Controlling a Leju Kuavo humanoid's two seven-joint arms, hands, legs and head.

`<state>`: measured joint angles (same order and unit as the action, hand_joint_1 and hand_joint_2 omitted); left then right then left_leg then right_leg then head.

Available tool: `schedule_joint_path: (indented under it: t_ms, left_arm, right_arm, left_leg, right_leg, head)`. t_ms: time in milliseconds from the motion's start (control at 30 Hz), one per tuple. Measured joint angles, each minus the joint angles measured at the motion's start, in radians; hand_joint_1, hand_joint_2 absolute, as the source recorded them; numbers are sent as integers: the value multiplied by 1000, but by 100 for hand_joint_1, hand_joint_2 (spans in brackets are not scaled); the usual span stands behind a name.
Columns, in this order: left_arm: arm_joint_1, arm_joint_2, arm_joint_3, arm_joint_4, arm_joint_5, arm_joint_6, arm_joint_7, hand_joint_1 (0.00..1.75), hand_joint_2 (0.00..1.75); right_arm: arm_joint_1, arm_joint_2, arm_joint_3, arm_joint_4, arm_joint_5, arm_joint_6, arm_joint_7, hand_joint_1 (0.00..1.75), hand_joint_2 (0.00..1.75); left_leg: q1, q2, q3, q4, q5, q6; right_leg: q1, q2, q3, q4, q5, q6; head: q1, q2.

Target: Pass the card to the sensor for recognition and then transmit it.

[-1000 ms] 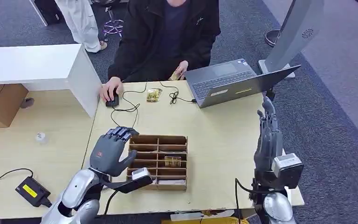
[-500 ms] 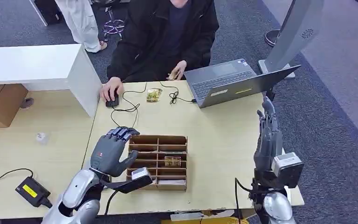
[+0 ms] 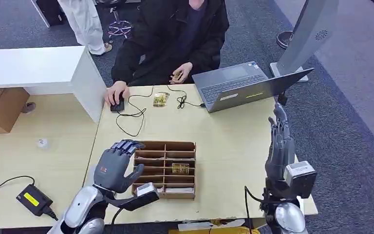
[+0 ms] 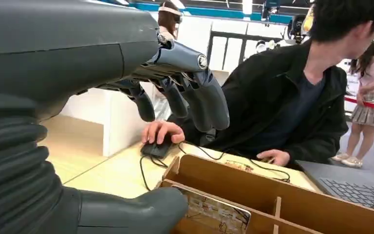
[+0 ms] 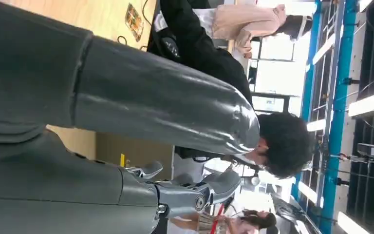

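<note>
My left hand [image 3: 113,165] hovers at the left edge of the organizer [image 3: 165,169], fingers spread and curved with nothing in them. My right hand [image 3: 280,144] stands upright off the desk's right edge, fingers straight and apart, also holding nothing. I judge the task barely begun: the card [image 3: 180,168] lies in a middle compartment of the organizer, not yet picked up, so the grasp, the pass over the sensor and the hand-over all remain. Which object is the sensor I cannot tell; a small patterned item [image 3: 160,99] lies on the far side, near the person's hand on the mouse [image 3: 117,104].

The organizer is brown smooth board, cut into thin slotted dividers making shallow rectangular cells. The card looks flat, thin and glossy with a gold-toned print. The desk [image 3: 224,141] is pale smooth wood laminate, and the open laptop [image 3: 243,85] is matte grey.
</note>
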<state>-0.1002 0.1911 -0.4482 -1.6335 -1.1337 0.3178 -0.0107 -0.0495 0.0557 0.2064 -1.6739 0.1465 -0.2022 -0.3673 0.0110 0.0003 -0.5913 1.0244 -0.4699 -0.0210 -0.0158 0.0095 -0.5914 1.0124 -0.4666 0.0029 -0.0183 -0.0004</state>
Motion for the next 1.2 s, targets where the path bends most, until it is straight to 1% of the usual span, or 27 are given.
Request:
schedule_joint_path:
  t_ms: [67, 100, 133, 200, 267, 300, 367, 433, 467, 500, 600, 633, 667, 700, 733, 900, 933, 1200]
  left_arm:
    - [4, 0, 0, -2, 0, 2, 0, 70, 175]
    - [4, 0, 0, -2, 0, 2, 0, 73, 175]
    - [5, 0, 0, -2, 0, 2, 0, 72, 175]
    - [5, 0, 0, -2, 0, 2, 0, 75, 175]
    - [5, 0, 0, -2, 2, -2, 0, 73, 175]
    - [5, -1, 0, -2, 6, -3, 0, 82, 175]
    - [4, -2, 0, 1, 11, -5, -2, 84, 175]
    - [-2, -6, 0, 7, 16, -7, -4, 77, 175]
    - [-5, -8, 0, 11, 18, -8, -6, 79, 175]
    - [-8, -10, 0, 15, 18, -9, -6, 73, 175]
    - [-14, -14, 0, 24, 18, -11, -7, 72, 175]
    - [-16, -16, 0, 26, 18, -12, -7, 63, 175]
    - [-18, -17, 0, 30, 18, -13, -7, 63, 175]
    - [-19, -18, 0, 32, 16, -14, -7, 56, 175]
    - [-21, -19, 0, 35, 14, -16, -7, 54, 175]
    - [-31, -25, 0, 50, 9, -19, -7, 58, 175]
    - [-32, -26, 0, 53, 9, -21, -7, 54, 175]
    - [-45, -35, 0, 75, 2, -29, -7, 56, 175]
  right_arm:
    - [1, 0, 0, 0, 0, 0, 0, 0, 0]
    - [2, 0, 0, 0, 0, -1, 0, 0, 0]
    - [3, 0, 0, 0, 0, -1, 0, 0, 0]
    - [3, 0, 0, 0, 0, -1, 0, 0, 0]
    - [3, 0, 0, 0, 0, -1, 0, 0, 0]
    - [3, 0, 0, 0, 0, -1, 0, 0, 0]
    - [3, 1, 0, 1, 0, 0, 0, 0, 0]
    - [2, 3, 0, 2, 0, 4, 0, 0, 0]
    - [2, 4, 0, 2, 0, 6, 0, 0, 0]
    - [1, 5, 0, 2, 0, 8, 0, 0, 0]
    - [0, 7, 0, 2, 0, 8, 0, 0, 0]
    - [-1, 8, 0, 2, 0, 8, 0, 0, 0]
    - [-1, 8, 0, 2, 0, 8, 0, 0, 0]
    - [-1, 8, 0, 2, 0, 8, 0, 0, 0]
    - [-1, 8, 0, 2, 0, 8, 0, 0, 0]
    - [-3, 10, 0, 3, -2, 9, 0, 0, 0]
    - [-3, 11, 0, 4, -2, 9, 0, 0, 0]
    - [-8, 14, 1, 12, -3, 11, 1, 0, 0]
  left_leg:
    - [0, 0, 0, 0, 0, 0]
    - [0, 0, 0, 0, 0, 0]
    - [0, 0, 0, 0, 0, 0]
    - [0, 0, 0, 0, 0, 0]
    - [0, 0, 0, 0, 0, 0]
    - [0, 0, 0, 0, 0, 0]
    - [0, 0, 0, 0, 0, 0]
    - [0, 0, 0, 0, 0, 0]
    - [0, 0, 0, 0, 0, 0]
    - [0, 0, 0, 0, 0, 0]
    - [0, 0, 0, 0, 0, 0]
    - [0, 0, 0, 0, 0, 0]
    - [0, 0, 0, 0, 0, 0]
    - [0, 0, 0, 0, 0, 0]
    - [0, 0, 0, 0, 0, 0]
    - [0, 0, 0, 0, 0, 0]
    - [0, 0, 0, 0, 0, 0]
    - [0, 0, 0, 0, 0, 0]
  right_leg:
    - [0, 0, 0, 0, 0, 0]
    - [0, 0, 0, 0, 0, 0]
    - [0, 0, 0, 0, 0, 0]
    - [0, 0, 0, 0, 0, 0]
    - [0, 0, 0, 0, 0, 0]
    - [0, 0, 0, 0, 0, 0]
    - [0, 0, 0, 0, 0, 0]
    - [0, 0, 0, 0, 0, 0]
    - [0, 0, 0, 0, 0, 0]
    - [0, 0, 0, 0, 0, 0]
    - [0, 0, 0, 0, 0, 0]
    - [0, 0, 0, 0, 0, 0]
    - [0, 0, 0, 0, 0, 0]
    - [0, 0, 0, 0, 0, 0]
    - [0, 0, 0, 0, 0, 0]
    - [0, 0, 0, 0, 0, 0]
    - [0, 0, 0, 0, 0, 0]
    - [0, 0, 0, 0, 0, 0]
  head:
    - [0, 0]
    - [0, 0]
    - [0, 0]
    - [0, 0]
    - [0, 0]
    - [0, 0]
    - [0, 0]
    - [0, 0]
    - [0, 0]
    - [0, 0]
    - [0, 0]
    - [0, 0]
    - [0, 0]
    - [0, 0]
    - [0, 0]
    - [0, 0]
    - [0, 0]
    - [0, 0]
